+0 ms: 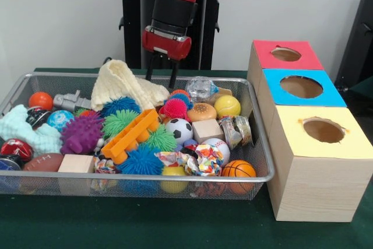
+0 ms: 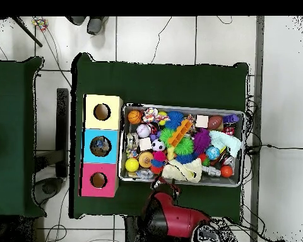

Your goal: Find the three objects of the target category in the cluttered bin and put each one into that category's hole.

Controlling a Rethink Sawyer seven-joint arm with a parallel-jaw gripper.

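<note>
A wire mesh bin (image 1: 145,177) (image 2: 182,106) is packed with toys. Among them are a soccer ball (image 1: 179,129), a baseball (image 1: 215,147), a basketball (image 1: 238,169) (image 2: 135,116), a yellow ball (image 1: 227,106), spiky soft toys in purple (image 1: 81,133), blue (image 1: 141,160) and green (image 1: 116,122), and wooden blocks (image 1: 207,130). Beside the bin stand a red box (image 1: 265,48), a blue box (image 1: 274,80) and a yellow box (image 1: 344,144), each with a round hole on top. My gripper (image 1: 161,77) (image 2: 165,184) hangs open over the bin's back rim, next to a cream cloth (image 1: 122,86), holding nothing.
An orange plastic rack (image 1: 131,134) lies across the bin's middle. A crumpled clear wrapper (image 1: 201,88), a burger toy (image 1: 201,112) and a football (image 1: 42,162) are also inside. Something greyish shows in the blue box's hole (image 2: 100,145). Green cloth (image 1: 175,225) covers the table.
</note>
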